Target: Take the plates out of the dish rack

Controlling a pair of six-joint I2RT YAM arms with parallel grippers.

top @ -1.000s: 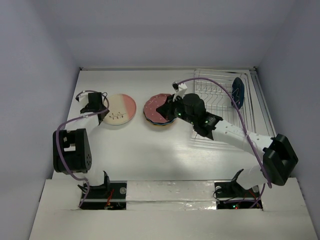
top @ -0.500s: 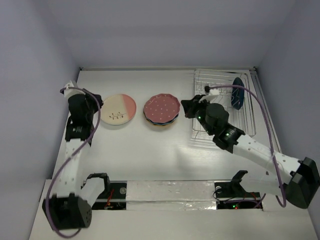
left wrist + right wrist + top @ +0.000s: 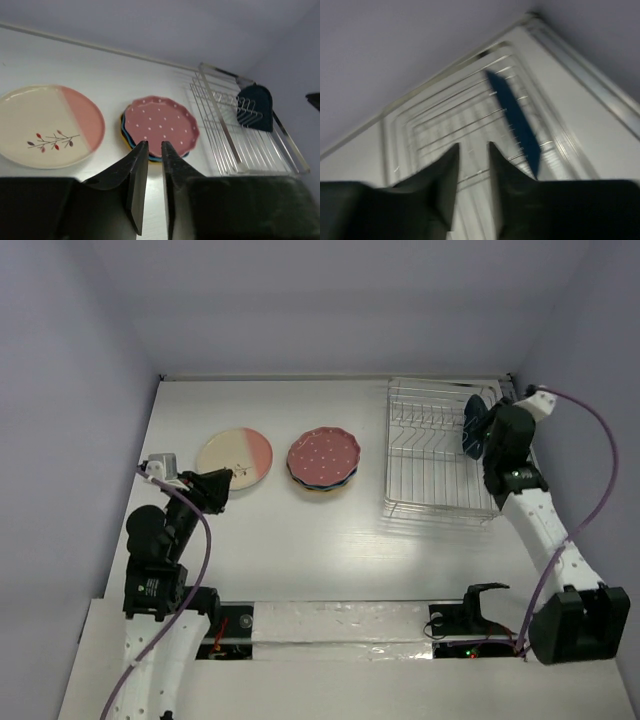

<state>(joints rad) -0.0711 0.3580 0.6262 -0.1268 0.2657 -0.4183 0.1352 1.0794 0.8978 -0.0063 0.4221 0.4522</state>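
Right pincer [image 3: 472,150]: narrowly parted, empty, beside dish rack [image 3: 430,502] at far-right corner of tabletop [image 3: 300,550] | left pincer [image 3: 153,145]: likewise, near left edge | unloaded: cream-and-pink plate [image 3: 237,458], dotted stack [image 3: 323,458] | remaining: navy plate [image 3: 476,426], upright in rack

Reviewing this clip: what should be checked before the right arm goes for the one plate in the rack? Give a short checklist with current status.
1. Navy plate standing upright in the dish rack: ok.
2. Right pincer empty, jaws apart: ok.
3. Right pincer centred on the plate: not ok, the plate sits right of the gap in the wrist view.
4. Left pincer empty, away from the rack: ok.
5. Maroon-pink plate atop the stack bare: ok.
6. Rack wires clear of the plate's foot: cannot tell.
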